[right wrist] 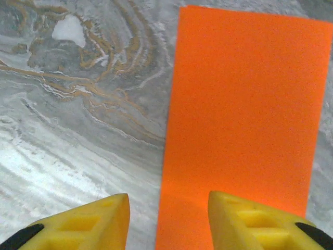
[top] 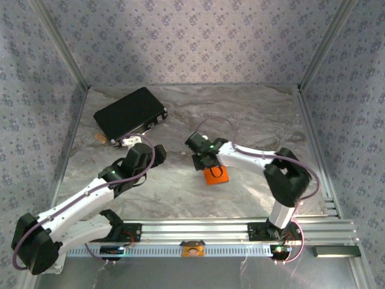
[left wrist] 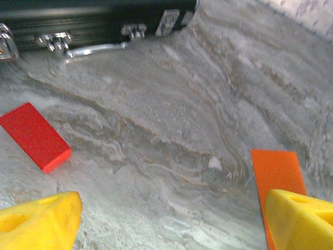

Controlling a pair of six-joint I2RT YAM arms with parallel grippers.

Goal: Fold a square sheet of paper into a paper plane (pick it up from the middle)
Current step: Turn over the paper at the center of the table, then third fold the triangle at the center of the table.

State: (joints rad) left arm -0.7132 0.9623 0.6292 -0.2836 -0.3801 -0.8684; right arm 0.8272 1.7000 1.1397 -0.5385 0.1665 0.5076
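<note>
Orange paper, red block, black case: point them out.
orange paper (right wrist: 242,104), right wrist view, middle of sheet
red block (left wrist: 34,136), left wrist view, top face
black case (top: 129,112), top external view, lid centre

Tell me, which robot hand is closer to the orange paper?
Right. The right gripper is directly above an edge of the orange paper, jaws apart. The left gripper is off to the paper's left, open over the table.

Lit softly from above; glares pale on the table (top: 180,195) near its front edge. Casts faint shadows beneath the arms (top: 78,201). Blurs the nearest fingertips (left wrist: 36,226).
</note>
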